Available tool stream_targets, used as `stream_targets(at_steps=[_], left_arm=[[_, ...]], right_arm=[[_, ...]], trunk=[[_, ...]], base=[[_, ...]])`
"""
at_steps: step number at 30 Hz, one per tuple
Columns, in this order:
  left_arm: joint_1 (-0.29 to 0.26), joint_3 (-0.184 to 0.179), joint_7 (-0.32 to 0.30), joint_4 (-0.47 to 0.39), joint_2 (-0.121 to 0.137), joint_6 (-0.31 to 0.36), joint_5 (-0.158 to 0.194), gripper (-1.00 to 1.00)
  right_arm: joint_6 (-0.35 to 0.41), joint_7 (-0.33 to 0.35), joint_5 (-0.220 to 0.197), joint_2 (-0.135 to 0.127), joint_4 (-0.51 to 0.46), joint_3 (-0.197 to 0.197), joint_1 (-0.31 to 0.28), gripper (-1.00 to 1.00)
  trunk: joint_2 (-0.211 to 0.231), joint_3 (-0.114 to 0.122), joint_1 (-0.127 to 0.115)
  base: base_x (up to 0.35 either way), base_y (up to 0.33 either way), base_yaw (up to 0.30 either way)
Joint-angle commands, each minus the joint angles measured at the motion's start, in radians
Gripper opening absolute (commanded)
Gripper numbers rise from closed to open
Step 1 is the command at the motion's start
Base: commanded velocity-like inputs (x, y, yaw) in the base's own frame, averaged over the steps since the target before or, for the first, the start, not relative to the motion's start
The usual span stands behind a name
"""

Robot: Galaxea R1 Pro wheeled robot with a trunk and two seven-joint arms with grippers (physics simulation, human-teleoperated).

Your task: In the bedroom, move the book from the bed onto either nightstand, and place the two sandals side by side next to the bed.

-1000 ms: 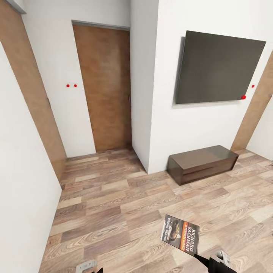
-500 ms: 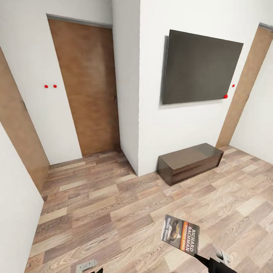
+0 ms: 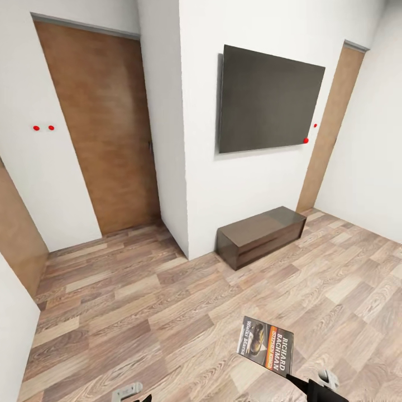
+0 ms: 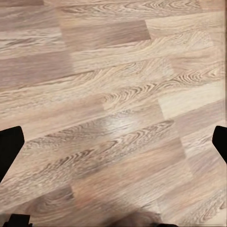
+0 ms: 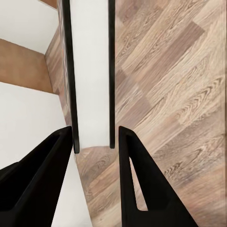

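The right gripper (image 5: 94,142) has the book (image 3: 266,343) clamped edge-on between its two dark fingers (image 5: 45,179), the pale page block running straight out from the finger tips, the cover facing up toward the head camera with its orange band and white lettering plain to read. The left gripper (image 4: 113,142) hangs over bare wood-plank floor (image 3: 139,301), its fingers (image 4: 9,146) spread wide with nothing between them.

Beyond the finger tips stand a white wall, a dark flat panel (image 3: 268,100) mounted on it, and a long low dark cabinet (image 3: 259,234) beneath (tempting, but that is not a nightstand). Brown door panels (image 3: 106,128) sit to either side.

This reads as the carry stage: book in hand, drop-off not yet found. To do it well, I would keep the grip firm and the book level while the base turns, since a thick book held by one edge could sag or swing. Look for the small square cabinet, approach squarely, then lower the book flat before letting go.
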Motion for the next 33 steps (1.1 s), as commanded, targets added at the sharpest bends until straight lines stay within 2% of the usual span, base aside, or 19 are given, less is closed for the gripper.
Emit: stream_targets(at_steps=[1, 12, 33], left_arm=[[-0.001, 0.001, -0.007, 0.001, 0.0, -0.001, 0.01, 1.0], [-0.001, 0.001, -0.007, 0.001, 0.0, -0.001, 0.01, 1.0], [-0.001, -0.001, -0.007, 0.001, 0.0, -0.001, 0.01, 1.0]], right_arm=[[0.011, 0.004, -0.001, 0.0, 0.0, -0.011, -0.001, -1.0], [0.011, 0.004, -0.001, 0.0, 0.0, -0.011, -0.001, -1.0], [0.011, 0.004, -0.001, -0.001, 0.0, -0.011, -0.001, -1.0]], trunk=[[-0.001, -0.002, 0.0], [-0.001, -0.002, 0.0], [-0.001, -0.002, 0.0]], base=[[0.03, 0.0, -0.223], [0.191, 0.0, -0.223], [0.01, 0.0, -0.223]])
